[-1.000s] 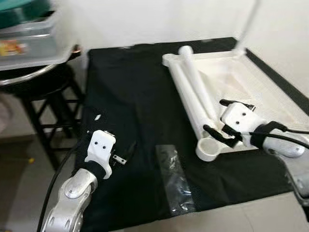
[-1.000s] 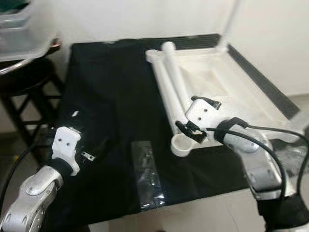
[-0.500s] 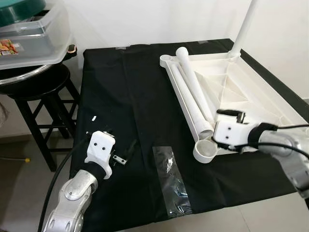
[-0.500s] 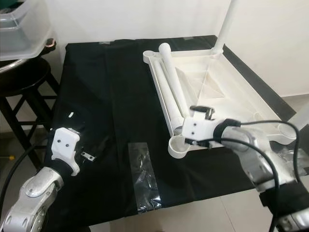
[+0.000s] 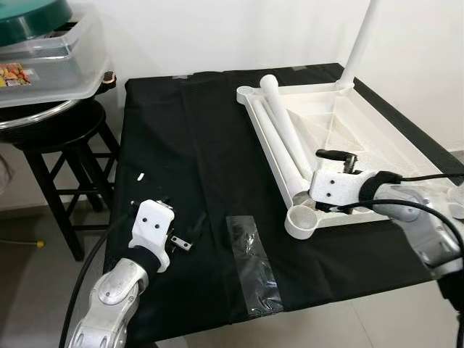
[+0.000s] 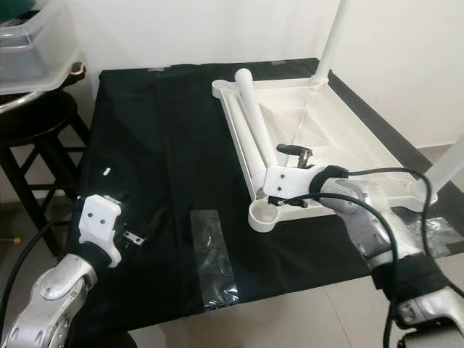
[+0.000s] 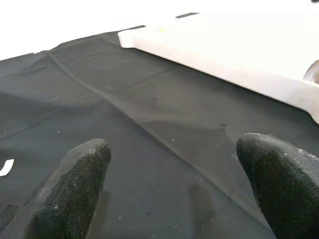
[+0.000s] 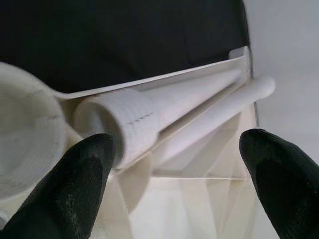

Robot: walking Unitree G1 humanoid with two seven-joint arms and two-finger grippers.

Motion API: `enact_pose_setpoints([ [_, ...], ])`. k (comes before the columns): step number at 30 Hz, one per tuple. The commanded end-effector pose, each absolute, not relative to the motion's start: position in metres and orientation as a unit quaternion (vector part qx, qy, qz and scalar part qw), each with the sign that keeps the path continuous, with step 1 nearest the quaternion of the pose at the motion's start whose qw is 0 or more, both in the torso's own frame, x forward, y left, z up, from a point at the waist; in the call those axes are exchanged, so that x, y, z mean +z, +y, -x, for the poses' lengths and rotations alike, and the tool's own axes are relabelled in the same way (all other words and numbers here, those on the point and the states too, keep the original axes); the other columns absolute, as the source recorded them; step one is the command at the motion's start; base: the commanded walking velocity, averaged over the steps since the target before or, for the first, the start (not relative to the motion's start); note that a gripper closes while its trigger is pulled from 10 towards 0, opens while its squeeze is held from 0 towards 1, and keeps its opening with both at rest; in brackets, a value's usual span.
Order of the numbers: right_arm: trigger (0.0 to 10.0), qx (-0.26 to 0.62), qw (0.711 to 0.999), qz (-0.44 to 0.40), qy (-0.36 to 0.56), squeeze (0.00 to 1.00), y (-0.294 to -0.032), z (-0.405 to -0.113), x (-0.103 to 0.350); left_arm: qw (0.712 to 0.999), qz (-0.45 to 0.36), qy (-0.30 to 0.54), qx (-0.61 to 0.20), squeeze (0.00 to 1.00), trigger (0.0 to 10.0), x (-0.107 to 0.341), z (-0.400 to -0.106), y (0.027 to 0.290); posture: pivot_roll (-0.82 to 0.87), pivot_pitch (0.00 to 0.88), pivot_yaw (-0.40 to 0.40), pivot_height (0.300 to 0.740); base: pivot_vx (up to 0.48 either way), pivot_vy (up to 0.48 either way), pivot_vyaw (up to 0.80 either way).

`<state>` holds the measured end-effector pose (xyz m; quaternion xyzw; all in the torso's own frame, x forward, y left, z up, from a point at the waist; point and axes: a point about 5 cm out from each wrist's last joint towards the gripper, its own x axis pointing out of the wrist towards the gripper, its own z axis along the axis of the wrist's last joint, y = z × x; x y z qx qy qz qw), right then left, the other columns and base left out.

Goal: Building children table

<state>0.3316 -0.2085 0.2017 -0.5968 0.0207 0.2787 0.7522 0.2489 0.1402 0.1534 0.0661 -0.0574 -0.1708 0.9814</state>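
A white children's table top (image 5: 384,141) lies upside down on the black cloth (image 5: 196,145). One leg (image 5: 359,40) stands upright at its far corner and another (image 6: 448,168) at its near right corner. Two loose legs (image 5: 281,127) lie inside along the left rim. The near left corner socket (image 5: 299,222) holds no leg. My right gripper (image 5: 322,183) hovers open at the near end of the loose legs (image 8: 129,119), one finger on each side. My left gripper (image 7: 174,184) is open over bare cloth at the front left.
A strip of clear plastic lies on the cloth near the front edge. A small white scrap (image 5: 139,176) lies to the left. A black stool (image 5: 58,138) carrying a clear plastic box (image 5: 43,65) stands left of the table. A white wall is behind.
My right gripper has turned and shifted from beside the corner socket to level with the near end of the loose legs. The camera has also shifted. The left arm has hardly moved.
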Motion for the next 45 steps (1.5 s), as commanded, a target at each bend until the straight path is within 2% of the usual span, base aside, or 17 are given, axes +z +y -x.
enact_pose_setpoints([
  [1,10.0,0.280,0.748,0.601,0.017,0.00,-0.206,-0.334,0.200,0.982,-0.063,-0.059,-0.170,0.00,10.0,0.153,-0.247,0.140,-0.01,0.133,-0.032,0.740,0.000,0.000,0.00],
  [11,10.0,0.279,0.746,0.604,0.020,0.00,-0.204,-0.346,0.189,0.982,-0.062,-0.060,-0.168,0.00,10.0,0.155,-0.246,0.140,0.01,0.151,-0.035,0.740,0.000,0.000,0.00],
  [22,10.0,0.286,0.751,0.595,0.002,0.00,-0.190,-0.357,0.187,0.982,-0.061,-0.059,-0.168,0.00,10.0,0.156,-0.243,0.140,0.01,0.161,-0.033,0.740,0.000,0.000,0.00],
  [35,10.0,0.243,0.719,0.651,0.006,0.00,-0.178,-0.380,0.183,0.983,-0.056,-0.057,-0.165,0.00,10.0,0.158,-0.238,0.138,0.03,0.193,-0.049,0.740,0.000,0.000,0.00],
  [45,10.0,0.181,0.738,0.648,-0.047,0.00,-0.166,-0.392,0.190,0.984,-0.053,-0.055,-0.163,0.00,10.0,0.160,-0.234,0.138,0.04,0.214,-0.052,0.740,0.000,0.000,0.00],
])
